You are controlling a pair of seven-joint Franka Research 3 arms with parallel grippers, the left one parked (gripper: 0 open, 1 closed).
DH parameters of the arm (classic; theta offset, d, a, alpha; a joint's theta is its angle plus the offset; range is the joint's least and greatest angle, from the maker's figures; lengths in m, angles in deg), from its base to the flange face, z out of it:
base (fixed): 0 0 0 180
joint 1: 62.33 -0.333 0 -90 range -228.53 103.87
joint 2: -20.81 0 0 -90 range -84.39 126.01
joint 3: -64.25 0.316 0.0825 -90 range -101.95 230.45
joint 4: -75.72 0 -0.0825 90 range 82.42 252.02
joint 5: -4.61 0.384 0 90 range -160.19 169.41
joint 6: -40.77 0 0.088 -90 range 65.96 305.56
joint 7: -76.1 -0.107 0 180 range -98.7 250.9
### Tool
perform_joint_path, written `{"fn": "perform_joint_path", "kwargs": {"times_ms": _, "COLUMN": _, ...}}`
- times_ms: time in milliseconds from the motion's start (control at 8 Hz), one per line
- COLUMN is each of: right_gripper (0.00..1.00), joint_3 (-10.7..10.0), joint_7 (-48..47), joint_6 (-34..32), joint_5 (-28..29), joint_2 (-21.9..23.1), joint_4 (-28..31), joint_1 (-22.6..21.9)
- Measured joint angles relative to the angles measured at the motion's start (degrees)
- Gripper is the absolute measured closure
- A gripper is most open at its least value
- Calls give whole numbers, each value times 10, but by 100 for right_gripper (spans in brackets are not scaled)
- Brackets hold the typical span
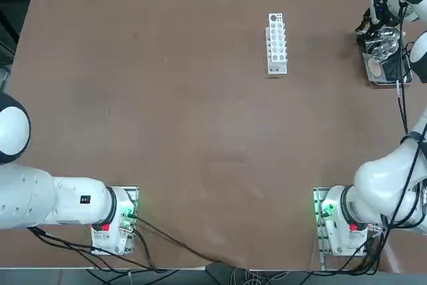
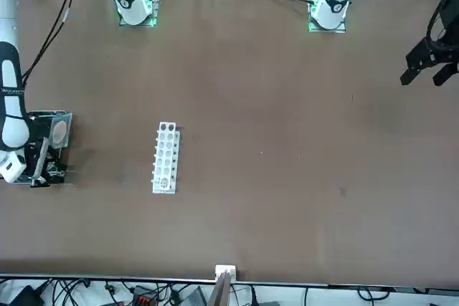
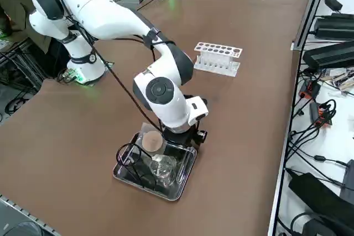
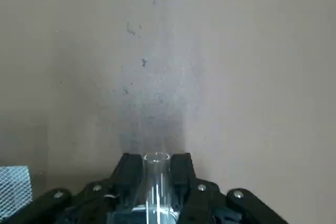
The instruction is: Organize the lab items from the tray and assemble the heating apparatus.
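At table's 2 o'clock corner, right gripper [image 4: 156, 174] clamped on burner [image 3: 162, 168] neck inside tray [image 3: 178, 189]; tripod [image 3: 128, 156], mesh [image 3: 151, 141] also there, unsorted; assembly not begun

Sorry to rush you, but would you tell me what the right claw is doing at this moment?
Right claw: down in the tray, fingers either side of the glass burner's neck; whether it grips yet cannot be told.
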Motion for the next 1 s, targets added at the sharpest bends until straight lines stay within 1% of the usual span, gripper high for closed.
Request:
{"fn": "perform_joint_path", "kwargs": {"times_ms": 125, "right_gripper": 71, "joint_3": 0, "joint_7": 0, "joint_6": 0, "joint_5": 0, "joint_2": 0, "joint_4": 0, "joint_1": 0}}
{"fn": "perform_joint_path", "kwargs": {"times_ms": 250, "right_gripper": 77, "joint_3": 1, "joint_7": 0, "joint_6": 0, "joint_5": 0, "joint_2": 0, "joint_4": -1, "joint_1": 0}}
{"fn": "perform_joint_path", "kwargs": {"times_ms": 625, "right_gripper": 78, "joint_3": 13, "joint_7": 0, "joint_6": 0, "joint_5": 0, "joint_2": 3, "joint_4": -11, "joint_1": -1}}
{"fn": "perform_joint_path", "kwargs": {"times_ms": 1000, "right_gripper": 78, "joint_3": 27, "joint_7": 0, "joint_6": -37, "joint_5": 3, "joint_2": 30, "joint_4": -17, "joint_1": -1}}
